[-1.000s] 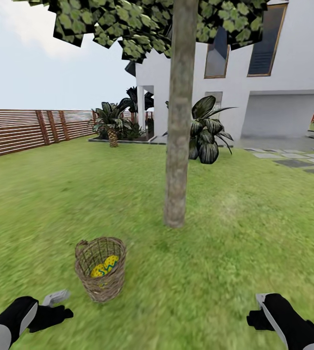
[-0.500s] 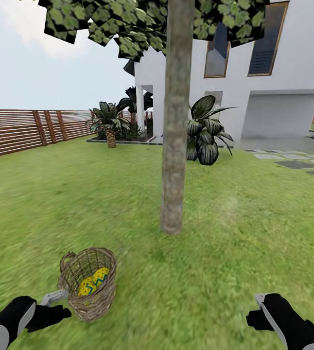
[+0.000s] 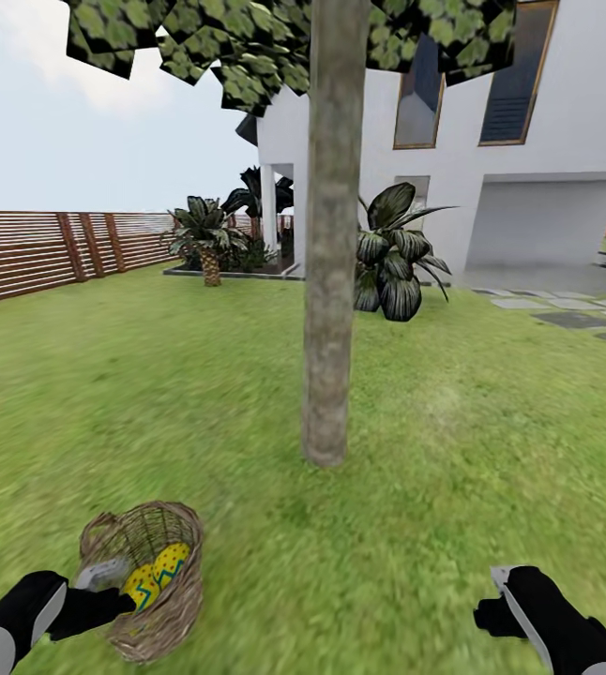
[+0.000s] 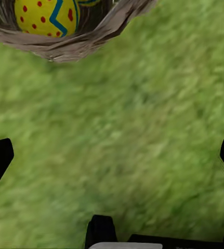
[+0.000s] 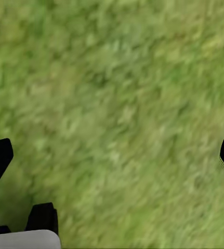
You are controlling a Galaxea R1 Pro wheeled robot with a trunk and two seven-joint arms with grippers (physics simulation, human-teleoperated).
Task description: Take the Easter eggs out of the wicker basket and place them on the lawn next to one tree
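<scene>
Both sets of fingers wide open, holding nothing. Move left gripper (image 3: 106, 574) forward to basket (image 3: 167, 614), over top egg (image 4: 47, 16).

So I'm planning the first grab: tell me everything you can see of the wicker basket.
The wicker basket is round, brown, open-weave and bucket-shaped, with a small loop handle at its rim. It leans slightly on the lawn, short of the tree and toward the robot's left. At least two yellow Easter eggs with blue zigzags lie inside; a third cannot be made out. The left hand is at its near rim; contact is unclear.
</scene>
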